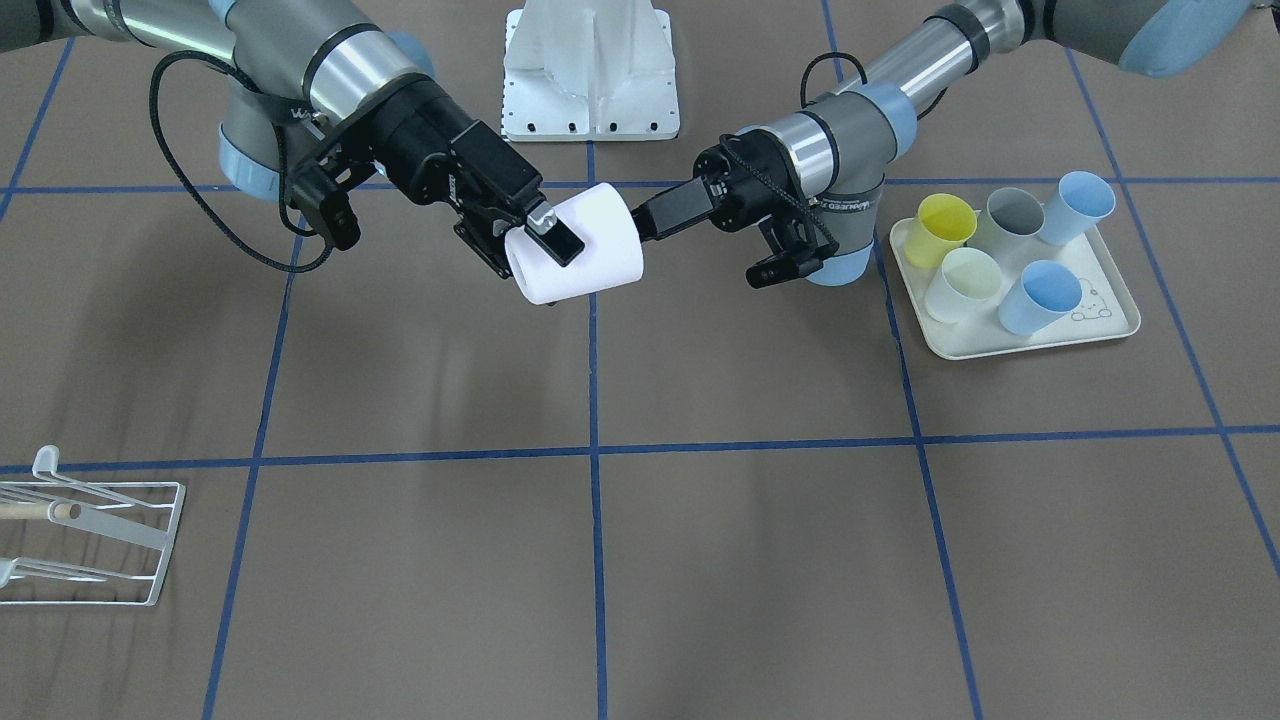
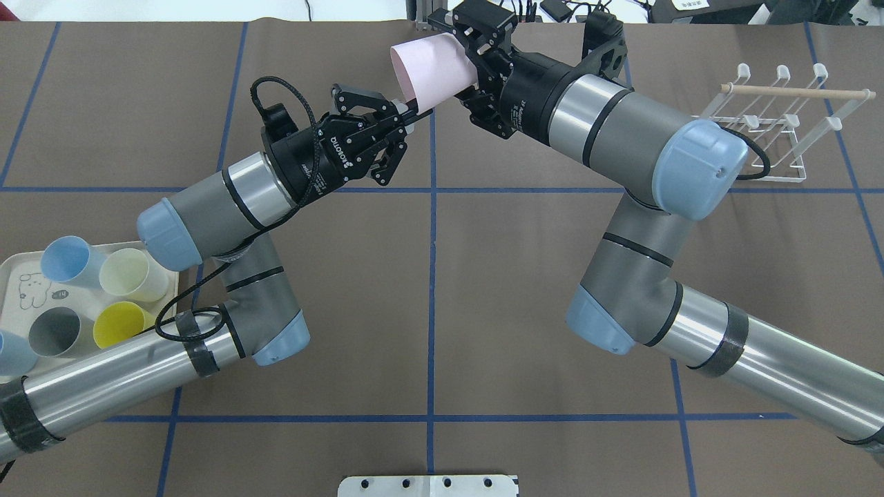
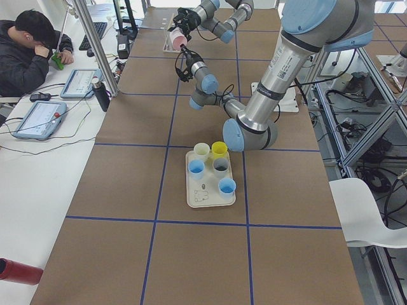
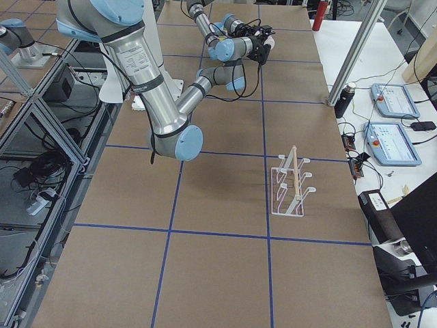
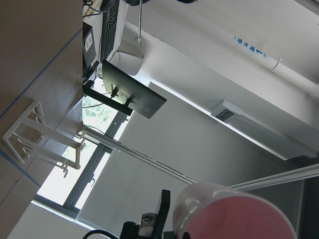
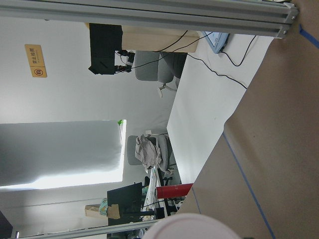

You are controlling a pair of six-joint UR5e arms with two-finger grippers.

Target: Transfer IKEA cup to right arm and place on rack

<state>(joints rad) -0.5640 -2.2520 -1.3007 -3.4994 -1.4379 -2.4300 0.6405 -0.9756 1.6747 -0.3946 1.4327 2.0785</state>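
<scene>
The cup [image 1: 590,250] is pale pink and lies on its side in the air above the table's middle, far from the rack; it also shows in the overhead view [image 2: 431,69]. My left gripper [image 2: 414,107] is shut, pinching the wall at the cup's rim; in the front view this left gripper [image 1: 645,220] is on the right. My right gripper [image 2: 464,63] straddles the cup's other end with a finger against each side, one finger [image 1: 555,240] lying across the cup's front. The white wire rack [image 2: 773,117] with a wooden dowel stands empty at the table's right.
A cream tray [image 2: 14,290] with several coloured cups sits at the table's left, beside the left arm's elbow. A white mounting plate [image 1: 590,70] is at the robot's base. An operator [image 3: 25,51] sits at a side desk beyond the table.
</scene>
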